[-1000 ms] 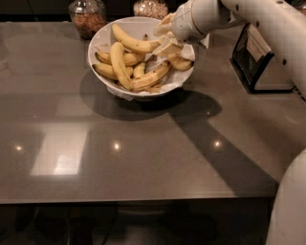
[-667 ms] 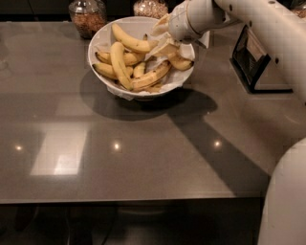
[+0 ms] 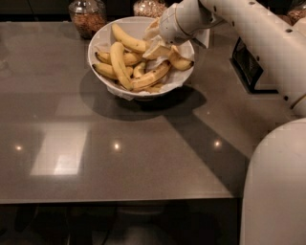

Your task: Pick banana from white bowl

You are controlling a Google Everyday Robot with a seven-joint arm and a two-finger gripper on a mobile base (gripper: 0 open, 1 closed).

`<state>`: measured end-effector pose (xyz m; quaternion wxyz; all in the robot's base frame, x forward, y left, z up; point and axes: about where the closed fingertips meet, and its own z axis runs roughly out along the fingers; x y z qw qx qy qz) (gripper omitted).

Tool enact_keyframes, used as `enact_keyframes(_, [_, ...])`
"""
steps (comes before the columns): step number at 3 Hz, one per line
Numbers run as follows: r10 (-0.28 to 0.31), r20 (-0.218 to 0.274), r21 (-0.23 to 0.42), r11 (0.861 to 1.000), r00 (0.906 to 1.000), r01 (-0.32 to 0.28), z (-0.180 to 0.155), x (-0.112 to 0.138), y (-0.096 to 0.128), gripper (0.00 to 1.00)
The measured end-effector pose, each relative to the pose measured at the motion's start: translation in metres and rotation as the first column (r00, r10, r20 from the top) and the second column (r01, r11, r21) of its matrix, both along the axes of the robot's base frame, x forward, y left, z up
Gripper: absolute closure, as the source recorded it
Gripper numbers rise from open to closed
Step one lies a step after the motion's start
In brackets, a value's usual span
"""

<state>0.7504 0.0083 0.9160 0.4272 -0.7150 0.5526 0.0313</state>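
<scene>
The white bowl (image 3: 103, 36) with crumpled paper lining stands at the back middle of the dark table and holds several bananas. The long, evenly curved yellow banana (image 3: 126, 42) lies across the top of the pile, towards the bowl's far side. My gripper (image 3: 154, 38) reaches in from the right over the bowl's right half. It is open, with one finger above and one below the right end of that banana. The banana still rests on the pile. A stubbier banana with a dark tip (image 3: 181, 62) lies by the right rim, under my wrist.
Two glass jars with brown contents (image 3: 87, 16) (image 3: 149, 7) stand just behind the bowl. A black object (image 3: 248, 67) sits at the right, behind my arm. My white arm crosses the top right, and another part of it fills the lower right.
My gripper has moved a little left and deeper over the bowl, up to the right end of the long banana. The bananas and the bowl have not moved.
</scene>
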Motion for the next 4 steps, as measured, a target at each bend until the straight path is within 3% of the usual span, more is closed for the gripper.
enact_keyframes(1, [0.010,-0.008,-0.015,1.000,0.9999,-0.010,-0.006,0.006,0.007,0.49])
enact_keyframes(2, [0.023,-0.007,-0.025,0.999,0.9997,-0.023,-0.007,0.010,0.014,0.67])
enact_keyframes(3, [0.024,-0.007,-0.026,0.999,0.9997,-0.024,-0.007,0.011,0.015,0.91])
enact_keyframes(4, [0.031,0.011,-0.013,0.999,0.9995,-0.031,0.004,0.008,0.017,1.00])
